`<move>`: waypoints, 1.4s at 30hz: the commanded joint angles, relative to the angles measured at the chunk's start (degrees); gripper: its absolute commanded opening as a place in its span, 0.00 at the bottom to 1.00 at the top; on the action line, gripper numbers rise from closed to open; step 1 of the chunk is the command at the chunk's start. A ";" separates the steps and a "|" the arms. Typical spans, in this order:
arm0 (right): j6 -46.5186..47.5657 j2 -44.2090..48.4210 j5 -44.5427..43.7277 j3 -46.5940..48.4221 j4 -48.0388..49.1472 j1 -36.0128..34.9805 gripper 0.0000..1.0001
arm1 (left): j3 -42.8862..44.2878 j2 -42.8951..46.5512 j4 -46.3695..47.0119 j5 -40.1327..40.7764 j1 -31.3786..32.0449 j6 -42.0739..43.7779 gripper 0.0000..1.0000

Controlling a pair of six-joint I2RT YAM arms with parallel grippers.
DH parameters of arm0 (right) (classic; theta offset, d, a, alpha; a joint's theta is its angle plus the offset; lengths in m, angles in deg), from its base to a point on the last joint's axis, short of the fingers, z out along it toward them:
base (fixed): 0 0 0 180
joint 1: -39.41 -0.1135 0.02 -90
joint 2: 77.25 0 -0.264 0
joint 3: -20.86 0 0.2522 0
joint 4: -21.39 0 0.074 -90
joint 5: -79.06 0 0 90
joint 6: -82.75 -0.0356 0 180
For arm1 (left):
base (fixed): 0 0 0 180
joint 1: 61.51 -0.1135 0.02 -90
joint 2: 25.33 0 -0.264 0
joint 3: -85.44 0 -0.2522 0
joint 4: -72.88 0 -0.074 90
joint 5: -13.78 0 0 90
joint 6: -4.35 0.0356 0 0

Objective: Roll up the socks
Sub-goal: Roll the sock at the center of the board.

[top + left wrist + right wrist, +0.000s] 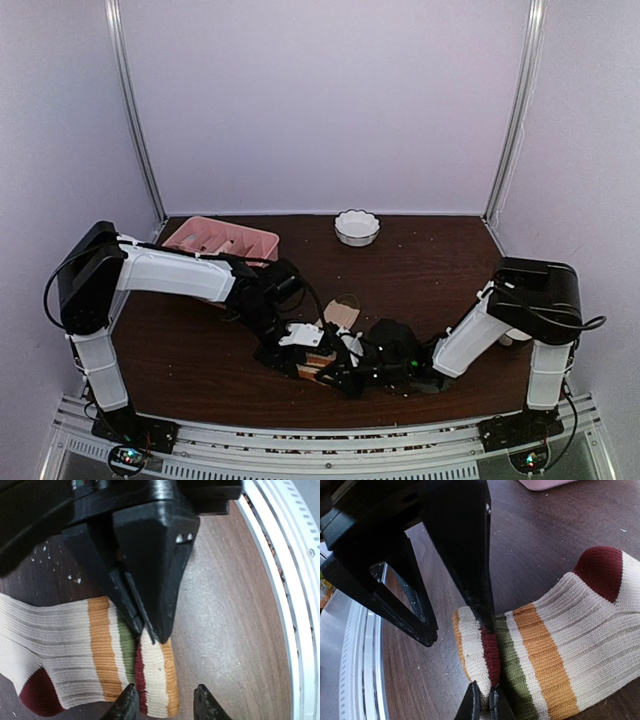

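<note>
Starting the roll, I judge.
My right gripper (482,702) nips the striped sock (570,635) at its cuff (472,650) to fold it; left gripper (165,700) spread alongside.

Diffuse, even light with a lavender cast; the dark table (450,270) shows soft sheen. Wrist views: striped sock (65,635) sharp, white rail (280,580) bowed by lens distortion.
</note>
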 commanded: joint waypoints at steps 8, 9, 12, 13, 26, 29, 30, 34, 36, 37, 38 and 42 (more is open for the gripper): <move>-3.84 -4.92 1.43 -4.36 -12.57 0.97 0.02 | 4.63 -6.49 -1.29 1.92 -0.35 0.19 0.23; -3.76 -4.76 1.28 -4.40 -12.48 1.00 0.05 | 5.61 -7.35 -2.29 1.94 -0.53 -0.38 0.17; -3.19 -3.41 0.52 -5.39 -10.59 0.87 0.16 | 9.73 -10.90 -7.33 -1.90 -2.16 -1.82 0.08; -2.86 -2.85 -0.13 -5.71 -10.20 0.73 0.19 | 11.39 -12.41 -9.43 -3.24 -2.84 -2.31 0.06; 7.67 8.50 -17.63 -11.31 -22.41 -0.59 1.00 | 15.69 -18.49 -17.35 -2.02 -4.46 -5.48 0.00; 8.58 13.02 -22.30 -13.79 -24.39 -0.67 0.99 | 15.88 -18.59 -18.41 -2.78 -4.84 -4.77 0.00; 8.55 14.05 -23.63 -14.60 -24.57 -0.69 1.00 | 16.10 -18.68 -18.93 -3.36 -4.95 -4.56 0.00; 6.10 15.53 -31.13 -15.01 -26.09 -0.84 1.00 | 17.75 -19.95 -22.57 -4.84 -5.31 -3.22 0.00; 4.76 16.65 -35.79 -14.84 -26.59 -1.63 1.00 | 18.58 -20.60 -25.22 -5.68 -5.31 -1.98 0.00; 3.74 17.65 -38.36 -15.59 -25.67 -2.36 1.00 | 18.94 -20.92 -26.73 -6.03 -5.35 -1.18 0.00; 2.88 18.57 -40.27 -16.62 -24.06 -3.07 1.00 | 19.33 -21.19 -28.08 -6.21 -5.36 -0.52 0.00; -3.58 21.10 -46.95 -21.55 -15.77 -5.19 0.99 | 19.75 -21.52 -32.16 -7.14 -5.35 2.31 0.00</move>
